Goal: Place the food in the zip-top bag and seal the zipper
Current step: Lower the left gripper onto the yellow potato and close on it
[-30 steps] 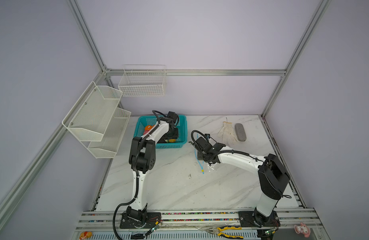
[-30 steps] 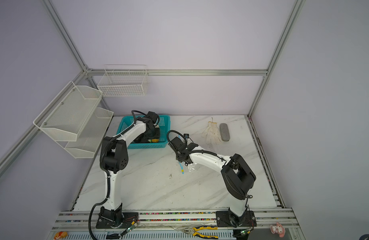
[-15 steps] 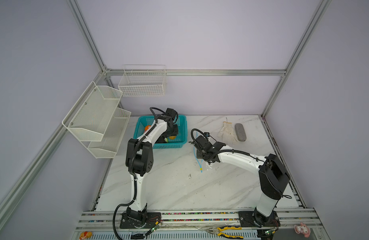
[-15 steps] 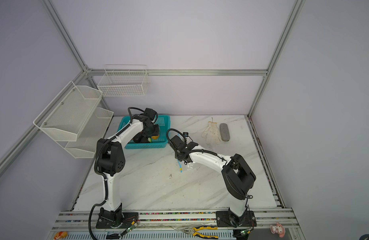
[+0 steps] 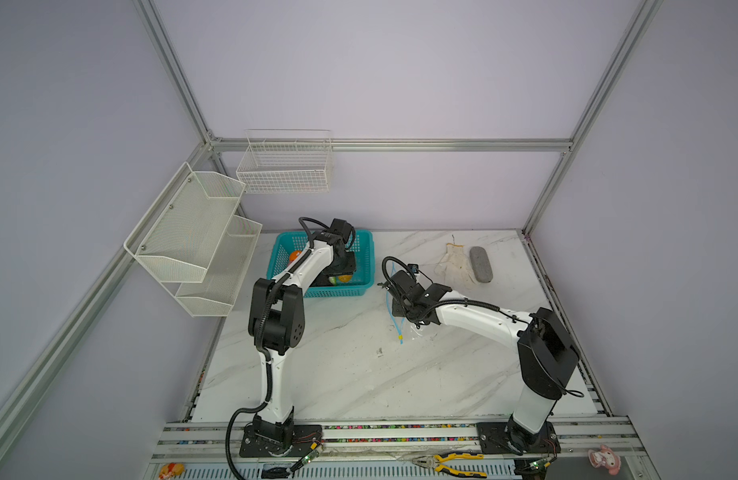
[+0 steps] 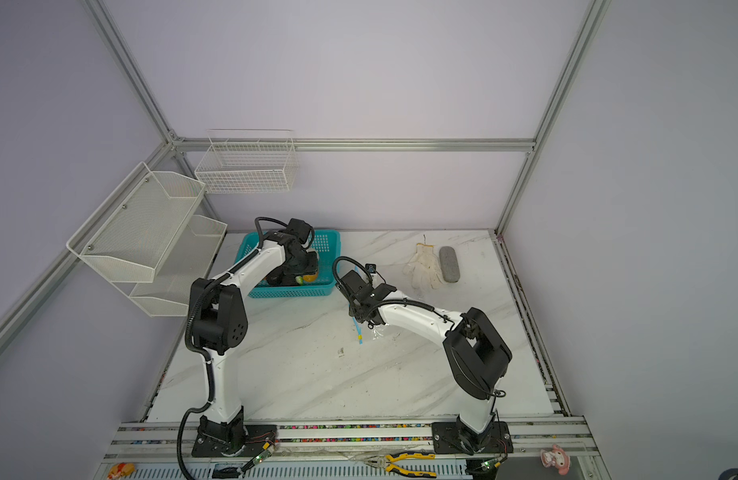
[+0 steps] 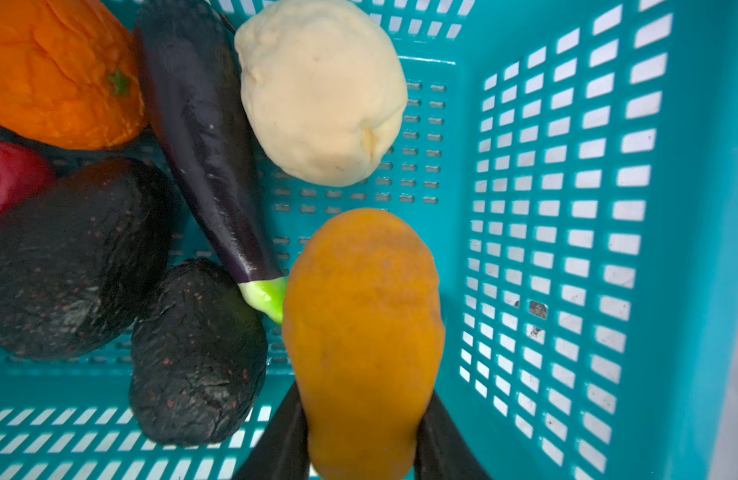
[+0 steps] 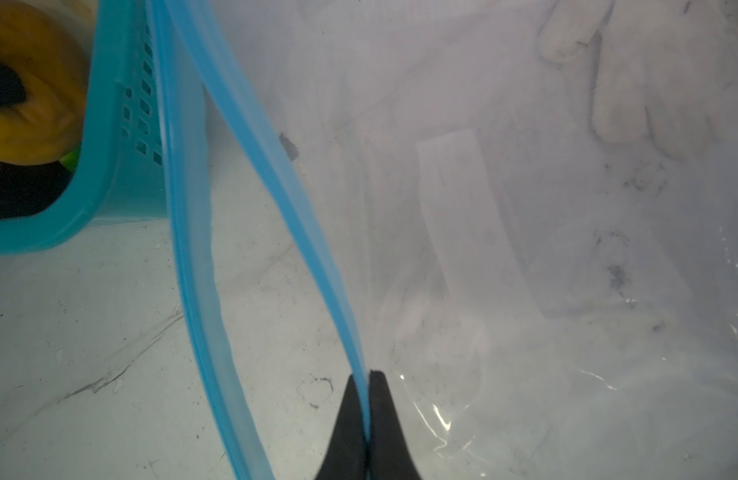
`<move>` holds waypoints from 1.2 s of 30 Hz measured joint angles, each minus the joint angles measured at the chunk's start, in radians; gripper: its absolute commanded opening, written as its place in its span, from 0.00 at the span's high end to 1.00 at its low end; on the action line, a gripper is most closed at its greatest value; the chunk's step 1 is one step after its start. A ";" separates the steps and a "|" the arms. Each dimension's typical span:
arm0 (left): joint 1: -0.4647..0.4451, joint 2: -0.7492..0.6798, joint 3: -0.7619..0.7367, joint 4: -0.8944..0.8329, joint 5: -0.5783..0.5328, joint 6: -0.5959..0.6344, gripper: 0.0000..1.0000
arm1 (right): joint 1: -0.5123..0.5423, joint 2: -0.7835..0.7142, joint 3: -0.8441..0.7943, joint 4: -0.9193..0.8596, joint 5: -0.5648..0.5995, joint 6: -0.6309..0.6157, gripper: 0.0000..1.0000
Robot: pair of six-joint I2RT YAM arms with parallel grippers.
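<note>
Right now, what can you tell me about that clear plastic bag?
The zip-top bag is clear, crinkly plastic with a white rectangular label and a light-blue zipper along its mouth. It lies on the marble table beside the teal basket, its mouth parted: the right fingers pinch one lip of the zipper. No food shows inside.

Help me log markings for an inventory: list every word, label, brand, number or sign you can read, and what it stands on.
No text is readable in any view.
The white label on the zip-top bag: looks blank through the hazy plastic.
Plain, no print showing: zipper, teal basket, orange-yellow fruit.
</note>
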 measured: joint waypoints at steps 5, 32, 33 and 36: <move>0.000 0.005 0.000 0.013 -0.001 -0.001 0.63 | 0.000 0.000 0.000 0.005 -0.010 0.000 1.00; 0.000 0.137 0.007 0.074 -0.040 -0.006 0.32 | 0.000 0.000 0.000 0.024 -0.024 -0.006 1.00; 0.000 0.142 0.007 0.075 -0.040 -0.006 0.34 | 0.000 0.000 0.000 0.024 -0.024 -0.007 1.00; 0.000 0.158 0.007 0.076 -0.040 -0.006 0.36 | 0.000 0.000 0.000 0.024 -0.024 -0.008 1.00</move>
